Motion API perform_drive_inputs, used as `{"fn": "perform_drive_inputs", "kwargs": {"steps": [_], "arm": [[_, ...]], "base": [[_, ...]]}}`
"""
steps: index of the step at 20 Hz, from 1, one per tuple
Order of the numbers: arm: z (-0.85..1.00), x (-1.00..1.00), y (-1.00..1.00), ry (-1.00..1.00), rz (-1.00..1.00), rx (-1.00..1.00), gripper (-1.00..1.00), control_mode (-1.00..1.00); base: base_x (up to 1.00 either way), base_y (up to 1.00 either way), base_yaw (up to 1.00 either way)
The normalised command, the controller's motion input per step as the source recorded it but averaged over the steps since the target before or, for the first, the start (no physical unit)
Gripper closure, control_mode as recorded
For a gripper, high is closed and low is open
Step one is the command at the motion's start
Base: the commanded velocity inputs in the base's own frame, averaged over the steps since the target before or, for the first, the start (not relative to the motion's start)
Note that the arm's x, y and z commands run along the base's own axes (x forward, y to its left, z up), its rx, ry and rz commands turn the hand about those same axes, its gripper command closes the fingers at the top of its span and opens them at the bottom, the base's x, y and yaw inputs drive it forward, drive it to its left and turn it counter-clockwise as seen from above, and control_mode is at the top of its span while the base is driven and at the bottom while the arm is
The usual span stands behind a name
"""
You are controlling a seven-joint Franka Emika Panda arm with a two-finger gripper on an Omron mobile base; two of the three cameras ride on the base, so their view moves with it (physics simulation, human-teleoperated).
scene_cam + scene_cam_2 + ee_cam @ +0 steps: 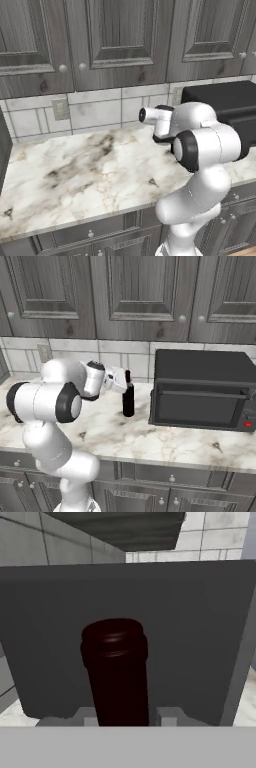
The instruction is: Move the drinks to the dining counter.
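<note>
A small dark red-brown beer bottle [128, 402] stands upright on the marble counter [150, 441] beneath the grey cabinets, just left of a black toaster oven. My gripper [125, 382] reaches in from the left at the height of its neck. In the hand view the bottle's neck [117, 672] rises between my two fingertips, which stand open around it, so my gripper [122, 717] is not yet shut on it. The bottle's base still rests on the counter. The dining counter is out of view.
The black toaster oven [200, 391] sits directly right of the bottle and fills the background behind it in the hand view. Grey wall cabinets [145, 296] hang overhead. A wall outlet [60, 108] sits in the tiled backsplash. Bare marble [75, 170] stretches to the left.
</note>
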Motion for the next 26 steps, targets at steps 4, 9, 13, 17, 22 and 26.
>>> {"fn": "perform_drive_inputs", "kwargs": {"steps": [4, 9, 13, 17, 22, 26], "arm": [[0.77, -0.7, 0.28, -0.1, 0.02, -0.02, 1.0, -1.0], [0.97, -0.56, 0.1, -0.04, 0.05, 0.0, 1.0, -1.0], [0.58, -0.57, 0.14, 0.11, 0.16, 0.0, 1.0, -1.0], [0.25, -0.54, 0.27, 0.29, 0.27, -0.03, 1.0, -1.0], [0.21, -0.6, 0.15, 0.27, 0.32, -0.09, 1.0, -1.0], [0.07, -0.46, 0.07, 0.13, 0.47, -0.12, 1.0, -1.0]], "base": [[0.0, 0.0, 0.0], [0.0, 0.0, 0.0], [0.0, 0.0, 0.0], [0.0, 0.0, 0.0], [0.0, 0.0, 0.0], [0.0, 0.0, 0.0]]}}
